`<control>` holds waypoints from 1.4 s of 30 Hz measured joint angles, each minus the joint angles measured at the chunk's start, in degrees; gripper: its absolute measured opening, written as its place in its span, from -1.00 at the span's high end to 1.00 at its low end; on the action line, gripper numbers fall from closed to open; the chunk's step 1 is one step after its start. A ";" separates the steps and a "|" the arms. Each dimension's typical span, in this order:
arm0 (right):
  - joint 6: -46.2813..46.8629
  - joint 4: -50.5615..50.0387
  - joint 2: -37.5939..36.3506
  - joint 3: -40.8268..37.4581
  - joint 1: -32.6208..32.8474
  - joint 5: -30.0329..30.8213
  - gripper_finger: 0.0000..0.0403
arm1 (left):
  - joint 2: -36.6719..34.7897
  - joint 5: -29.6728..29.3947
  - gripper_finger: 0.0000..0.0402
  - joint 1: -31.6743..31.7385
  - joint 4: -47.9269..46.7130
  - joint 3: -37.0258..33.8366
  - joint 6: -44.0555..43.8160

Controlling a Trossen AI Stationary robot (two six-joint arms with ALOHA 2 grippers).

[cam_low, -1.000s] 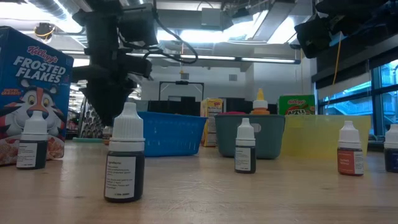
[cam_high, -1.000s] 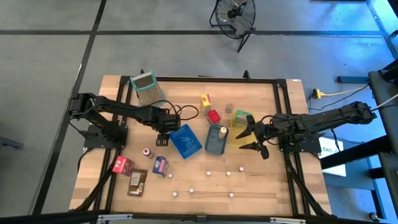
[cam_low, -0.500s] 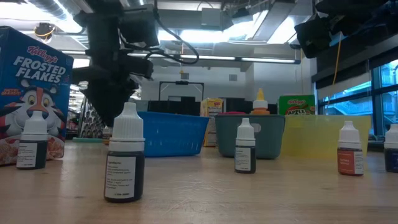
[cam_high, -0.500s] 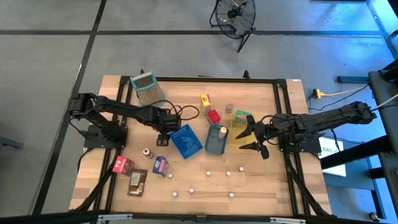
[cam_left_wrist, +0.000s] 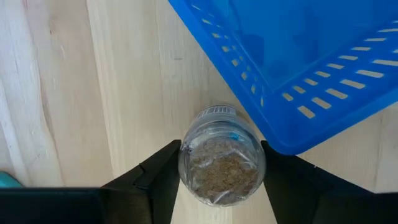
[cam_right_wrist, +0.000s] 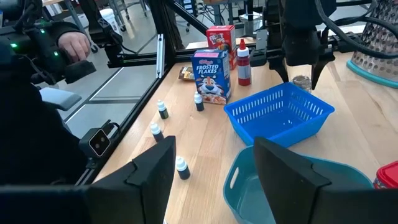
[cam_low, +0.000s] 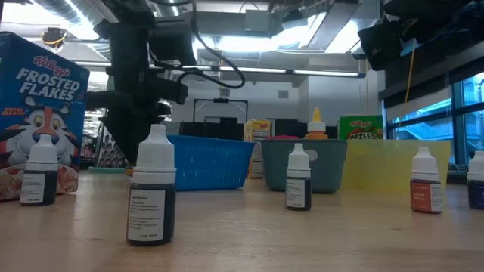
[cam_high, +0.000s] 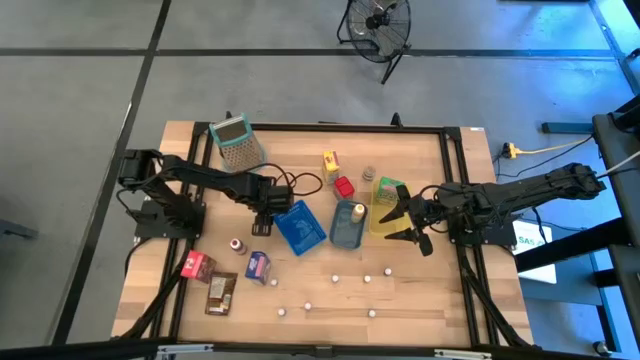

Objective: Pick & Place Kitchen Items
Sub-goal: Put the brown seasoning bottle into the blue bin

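Observation:
My left gripper [cam_high: 262,222] stands at the blue tray's [cam_high: 300,226] left corner, shut on a small clear jar of brown grains [cam_left_wrist: 222,163]. The right wrist view shows that jar [cam_right_wrist: 301,82] under the left fingers, behind the blue tray [cam_right_wrist: 280,118]. My right gripper [cam_high: 405,218] hovers open at the yellow tray's [cam_high: 383,217] right edge, beside the teal tray [cam_high: 347,228]. Its fingers spread wide over the teal tray [cam_right_wrist: 261,186] in its own view. A Frosted Flakes box [cam_high: 258,266], a red packet [cam_high: 197,265], a brown packet [cam_high: 221,292] and several small dropper bottles [cam_high: 335,279] sit on the near table. My left gripper pinches the jar's round body [cam_left_wrist: 186,168] between its two fingers [cam_left_wrist: 158,174], one on each side. The fingers come from above, pointing down. The jar shows end-on between them, next to the blue tray's corner [cam_left_wrist: 273,143]; whether it touches the table I cannot tell.
A metal grater [cam_high: 236,143] stands at the far left. A yellow box [cam_high: 331,163], a red box [cam_high: 344,186] and a small jar [cam_high: 369,175] stand behind the trays, and a green box [cam_high: 390,188] stands in the yellow tray. An orange-capped bottle [cam_high: 358,211] stands in the teal tray. A person [cam_right_wrist: 37,56] is beyond the table.
My left arm has come down a little in the low view, its gripper staying by the blue tray's corner. The right arm has kept still.

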 joint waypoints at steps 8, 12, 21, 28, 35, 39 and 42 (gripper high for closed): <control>0.00 -0.12 0.00 0.00 0.01 0.17 -0.08 | -1.02 -3.46 0.04 0.02 -2.29 -0.26 -0.28; 0.00 -0.11 0.00 0.00 0.01 0.19 -0.08 | -3.00 -4.42 0.04 0.02 -4.54 -0.33 -1.78; 0.00 -0.10 0.00 0.00 0.01 0.37 -0.08 | -6.37 -9.29 0.05 0.02 -11.27 3.13 -3.98; 0.00 -0.10 0.01 0.00 0.00 0.37 -0.08 | -7.76 -8.97 0.05 0.02 -19.17 12.76 -3.83; -0.17 -0.10 0.00 0.00 0.01 0.36 -0.08 | -7.78 -3.10 0.05 1.50 -17.53 20.83 5.03; -0.20 -0.08 0.00 0.00 0.00 0.35 -0.08 | -7.78 6.66 0.05 3.47 -10.81 21.90 7.60; -0.20 -0.07 0.00 0.00 0.00 0.34 -0.08 | -7.09 8.90 0.05 5.03 -8.96 21.92 7.88</control>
